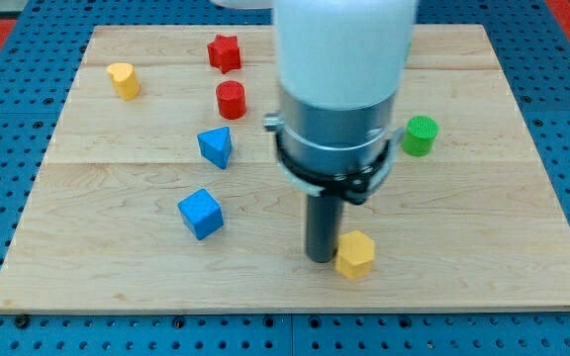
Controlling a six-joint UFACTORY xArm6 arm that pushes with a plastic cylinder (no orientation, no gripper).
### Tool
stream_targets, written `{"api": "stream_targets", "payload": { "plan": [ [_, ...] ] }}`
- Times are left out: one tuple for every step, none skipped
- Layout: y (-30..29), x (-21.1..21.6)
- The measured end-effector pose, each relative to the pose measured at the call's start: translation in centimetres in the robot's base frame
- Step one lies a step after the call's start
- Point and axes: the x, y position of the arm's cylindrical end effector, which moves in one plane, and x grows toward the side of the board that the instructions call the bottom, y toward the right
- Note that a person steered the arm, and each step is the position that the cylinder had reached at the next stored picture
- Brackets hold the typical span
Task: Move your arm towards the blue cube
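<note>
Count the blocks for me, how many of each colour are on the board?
Red: 2, a star and a cylinder
Blue: 2, a triangle and a cube
Yellow: 2, one at the top left, one beside my tip at
Green: 1, a cylinder
Total: 7 that show; the arm may hide more.

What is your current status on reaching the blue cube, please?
My tip low on board, touching yellow block. Blue cube off to view's left, untouched. Path between looks open.
</note>
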Motion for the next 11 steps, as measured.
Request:
{"api": "stream_targets", "payload": {
  "plan": [
    [0.9,-1.4],
    [0.9,-2.2],
    [0.6,-2.8],
    [0.3,-3.7],
    [2.6,-6.7],
    [10.6,-7.8],
    [15.9,-2.3],
    [16.6,4.1],
    [10.1,4.6],
    [3.8,5.0],
    [-4.0,4.5]
  ]
}}
